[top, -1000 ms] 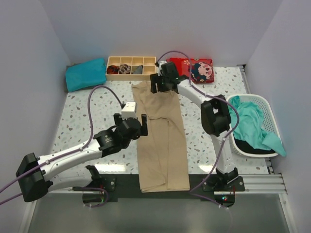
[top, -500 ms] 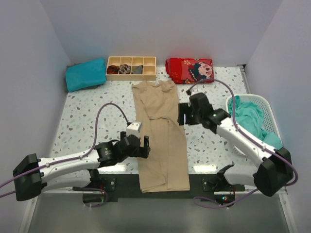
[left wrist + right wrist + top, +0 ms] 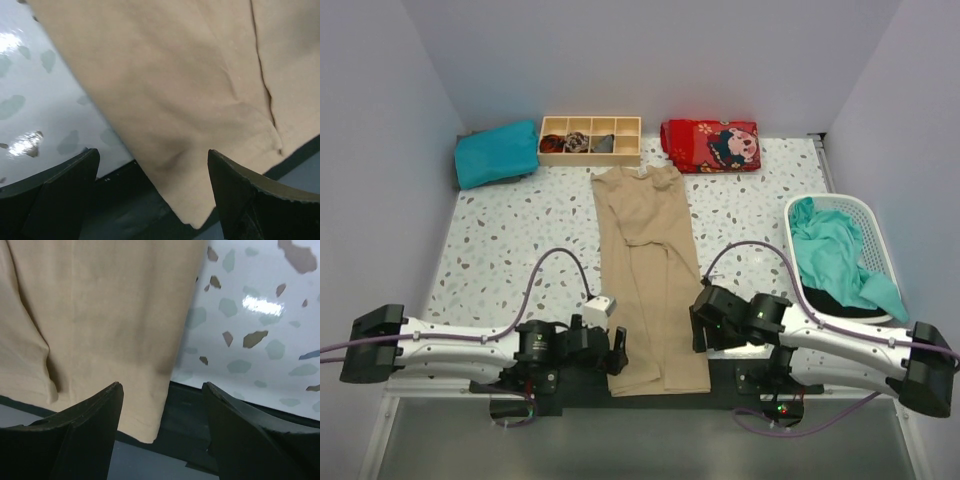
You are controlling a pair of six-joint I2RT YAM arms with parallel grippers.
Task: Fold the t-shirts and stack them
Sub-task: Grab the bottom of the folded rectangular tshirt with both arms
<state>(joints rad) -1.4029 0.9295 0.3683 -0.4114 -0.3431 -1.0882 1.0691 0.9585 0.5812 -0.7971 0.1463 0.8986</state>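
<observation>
Right pincer point(image 3: 698, 332) nearer; t-shirt point(image 3: 830, 256) in basket point(image 3: 874, 226)

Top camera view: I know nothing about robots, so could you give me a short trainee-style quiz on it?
1. True or false: the tan shirt lies as a long folded strip down the middle of the table.
2. The loose teal shirt is: A) in the white basket, B) in the wooden tray, C) under the tan shirt.
3. Fill in: the folded teal shirt sits at the table's far ____ corner.
Key: 1 true; 2 A; 3 left.

Tan t-shirt point(image 3: 645, 260) between left pincer point(image 3: 617, 352) and right pincer point(image 3: 698, 331)
</observation>
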